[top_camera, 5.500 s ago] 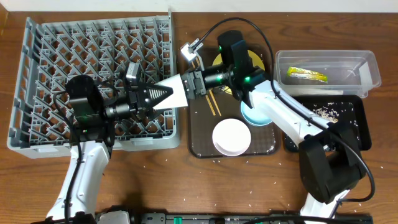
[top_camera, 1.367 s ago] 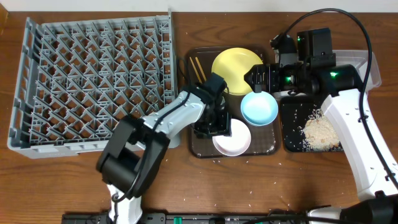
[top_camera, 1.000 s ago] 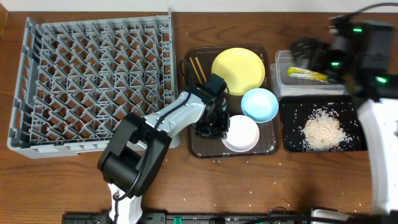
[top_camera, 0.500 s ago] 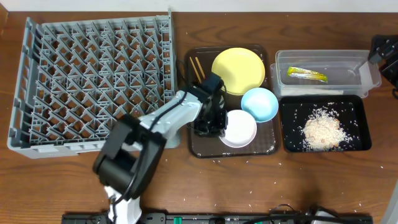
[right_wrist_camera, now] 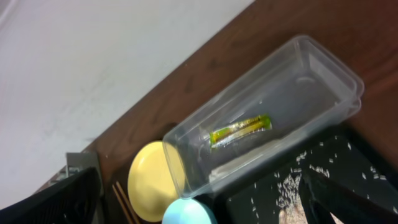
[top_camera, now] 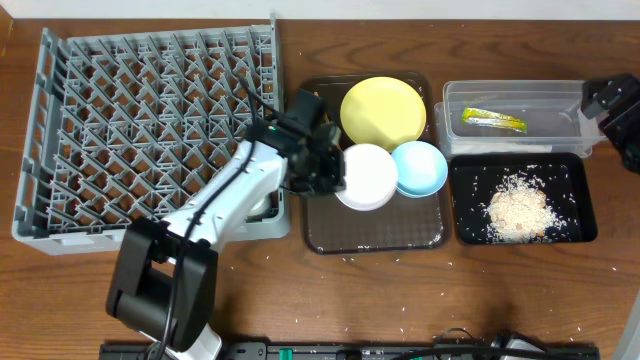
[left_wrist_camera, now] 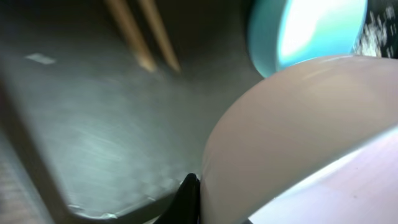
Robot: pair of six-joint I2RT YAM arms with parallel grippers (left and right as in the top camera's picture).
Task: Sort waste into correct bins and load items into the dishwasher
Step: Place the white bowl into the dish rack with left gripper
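My left gripper [top_camera: 325, 172] is shut on the left rim of the white bowl [top_camera: 367, 177], held over the brown tray beside the light blue bowl [top_camera: 420, 168]. In the left wrist view one black finger [left_wrist_camera: 189, 198] presses against the bowl's wall [left_wrist_camera: 280, 137], with the chopsticks [left_wrist_camera: 144, 37] on the tray beyond. The yellow plate [top_camera: 382, 112] lies at the tray's back. The grey dish rack [top_camera: 150, 130] fills the left. The wrapper [top_camera: 492, 120] lies in the clear tub [top_camera: 590, 105], and rice crumbs [top_camera: 518, 210] lie in the black tray [top_camera: 470, 215]. My right gripper [right_wrist_camera: 199, 186] hangs open, high above the tub.
The brown serving tray [top_camera: 375, 235] sits between the rack and the two bins. Stray rice grains dot the table's front. My right arm [top_camera: 615, 105] shows only at the right edge, at the tub's right end.
The left gripper has carried the white bowl back and to the left over the tray, towards the rack. The right arm has drawn away to the right edge.
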